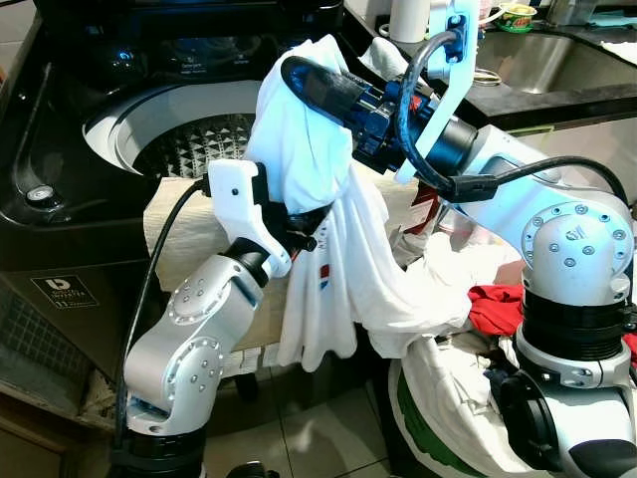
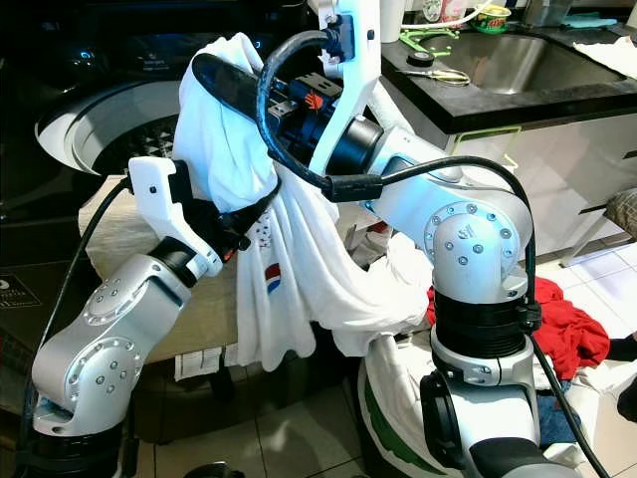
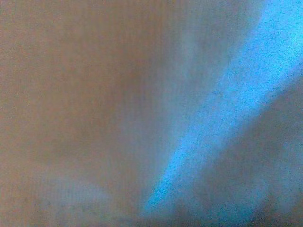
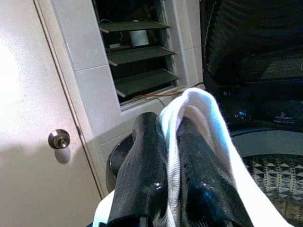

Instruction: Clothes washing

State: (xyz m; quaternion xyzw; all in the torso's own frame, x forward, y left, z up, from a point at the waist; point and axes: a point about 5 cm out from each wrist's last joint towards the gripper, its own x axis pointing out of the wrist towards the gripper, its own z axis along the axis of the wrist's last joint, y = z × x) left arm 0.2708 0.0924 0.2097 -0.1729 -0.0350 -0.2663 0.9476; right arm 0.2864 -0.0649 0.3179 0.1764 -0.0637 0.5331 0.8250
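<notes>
Right gripper [image 4: 173, 156] pinching white shirt [image 1: 328, 249], held high beside open washer drum [image 1: 189, 139]. Left gripper [image 1: 299, 231] buried in cloth, fingers' state unclear. Risk: hem draped low, could snag left arm, miss drum.

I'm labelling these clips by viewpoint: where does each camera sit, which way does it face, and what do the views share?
Eye views: on the head, looking down at the white shirt, washer drum, left gripper and right gripper.
Left wrist view: on the left wrist, pressed against blurred cloth.
Right wrist view: along the right fingers clamping the shirt, toward a door.
Shared: shirt and drum.
</notes>
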